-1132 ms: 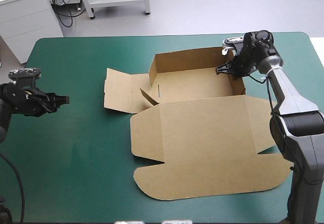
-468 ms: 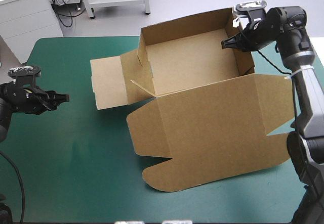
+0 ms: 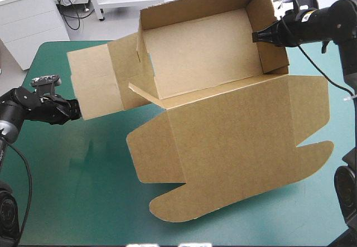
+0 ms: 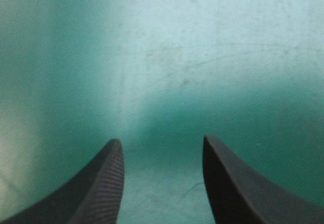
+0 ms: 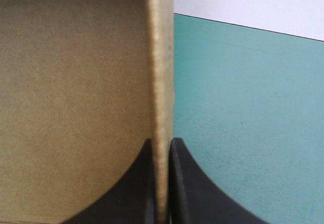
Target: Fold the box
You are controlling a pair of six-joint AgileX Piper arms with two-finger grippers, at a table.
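Observation:
The brown box (image 3: 201,63) hangs tilted above the table, its tray walls raised and its open side turned toward the camera. Its broad lid (image 3: 234,152) slopes down to the front, and a side flap (image 3: 92,85) sticks out at the left. My right gripper (image 3: 257,37) is shut on the tray's right wall (image 5: 161,82), one black finger on each face of the board. My left gripper (image 3: 76,111) stands open low at the table's left, just beside the flap's edge, with only teal-green cover (image 4: 192,72) between its fingers (image 4: 109,183).
The teal-green table (image 3: 72,185) shows bare at the front left and along the right edge beside the lid. Beyond the far edge is grey floor with white furniture.
My right gripper has lifted the box up and toward the far right, tilting the tray open toward the camera. The left flap rose off the table. My left gripper moved right, nearer that flap.

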